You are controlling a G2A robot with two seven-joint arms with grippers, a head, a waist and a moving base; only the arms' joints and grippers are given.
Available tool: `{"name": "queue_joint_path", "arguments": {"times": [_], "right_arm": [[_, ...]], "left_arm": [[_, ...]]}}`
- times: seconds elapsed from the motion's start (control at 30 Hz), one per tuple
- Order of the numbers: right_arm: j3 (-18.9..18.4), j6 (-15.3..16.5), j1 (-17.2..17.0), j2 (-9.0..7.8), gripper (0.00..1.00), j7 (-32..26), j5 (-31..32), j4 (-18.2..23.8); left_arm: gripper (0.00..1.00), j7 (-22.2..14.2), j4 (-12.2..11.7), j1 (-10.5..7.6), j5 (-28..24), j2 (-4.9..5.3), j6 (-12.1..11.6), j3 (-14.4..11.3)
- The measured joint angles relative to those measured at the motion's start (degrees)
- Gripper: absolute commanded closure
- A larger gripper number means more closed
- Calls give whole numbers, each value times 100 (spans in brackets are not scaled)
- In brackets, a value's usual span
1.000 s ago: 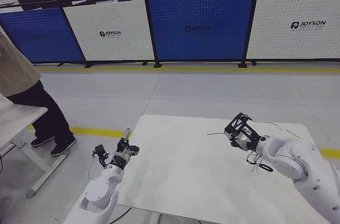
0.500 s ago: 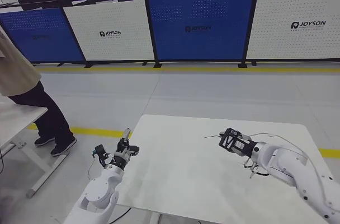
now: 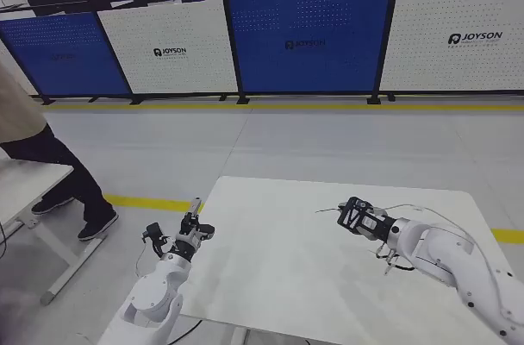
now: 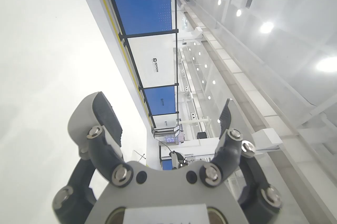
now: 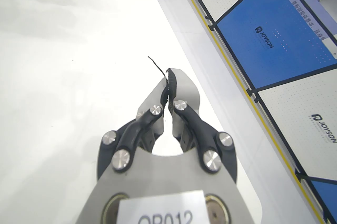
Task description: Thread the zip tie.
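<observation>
So the thin black plastic zip tie [image 5: 157,66] is pinched right at the very tips of the right hand [image 5: 168,81], which is clamped closed on it. Only a short, slightly bent tail pokes out past the fingertips. From above, that tail sticks out ahead of the right hand [image 3: 357,216], over the flat white surface [image 3: 271,276]; I can't tell if it touches. The locking head end I can't make out at all.

The left hand [image 4: 168,110] is wide open with nothing in it, parked at the surface's edge [image 3: 193,226], well apart from the right one.

What worries me:
- That's a fingertip-only grip on a skinny, slick strap. Any nudge and it probably swivels between the pads or slides out.
- The tail is curved, so aiming it at a tiny slot looks fiddly. It could easily glance off and bend further.
- The two hands have to meet somewhere, and a bump could knock the tie loose.
- If it drops flat on the surface, something that thin looks like a pain to pick back up.
</observation>
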State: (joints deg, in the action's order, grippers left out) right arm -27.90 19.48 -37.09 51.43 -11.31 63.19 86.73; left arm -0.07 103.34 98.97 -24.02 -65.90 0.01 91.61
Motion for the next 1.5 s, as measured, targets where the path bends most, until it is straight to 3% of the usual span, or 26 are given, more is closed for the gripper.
{"name": "queue_joint_path", "arguments": {"times": [0.07, 0.13, 0.23, 0.3, 0.4, 0.5, 0.67, 0.77, 0.83, 0.93, 1.03, 1.1, 1.2, 1.27, 1.5], "right_arm": [[0, 0, 0, 0, 100, 0, 0, 0], [0, 0, 0, 0, 100, 0, 0, 0], [0, 0, 0, 0, 100, 0, 0, 0], [0, 0, 0, 0, 100, 0, 0, 0], [0, 0, 0, 0, 100, 0, 0, 0], [0, 0, 0, 0, 100, 0, 0, 0], [-1, 0, -19, 1, 100, 33, 7, 14], [20, 0, -76, 3, 100, 445, 261, -23], [95, 0, -59, 11, 100, 635, 541, -20], [224, 0, -21, 23, 100, 846, 1056, 31], [293, 0, -16, 22, 100, 1075, 1447, 71], [307, 0, -21, 9, 100, 1193, 1679, 77], [259, -5, -55, -7, 100, 1242, 1849, 54], [233, -11, -65, -9, 100, 1224, 1841, 41], [234, -12, -64, -8, 100, 1223, 1833, 42]], "left_arm": [[0, -87, 108, -22, 82, 0, 48, -33], [0, -385, 297, -8, 213, 19, 292, -68], [0, -1073, 602, 37, 17, 58, 948, -65], [0, -1591, 824, 35, -251, 92, 1570, 34], [0, -1946, 881, 41, -432, 119, 2159, 91], [0, -1929, 872, 41, -422, 118, 1961, 88], [0, -1921, 849, 43, -401, 118, 1944, 71], [0, -2188, 556, 73, -387, 143, 1948, -79], [0, -2422, 386, 70, -728, 171, 1948, -76], [0, -2798, 270, 111, -1230, 285, 1948, -66], [0, -3076, 363, 206, -1621, 465, 1948, -74], [0, -3089, 443, 275, -2099, 608, 1948, -125], [0, -2806, 536, 263, -3004, 806, 1947, -257], [0, -2792, 541, 256, -3186, 815, 1947, -265], [0, -2818, 537, 258, -2981, 807, 1947, -260]]}}
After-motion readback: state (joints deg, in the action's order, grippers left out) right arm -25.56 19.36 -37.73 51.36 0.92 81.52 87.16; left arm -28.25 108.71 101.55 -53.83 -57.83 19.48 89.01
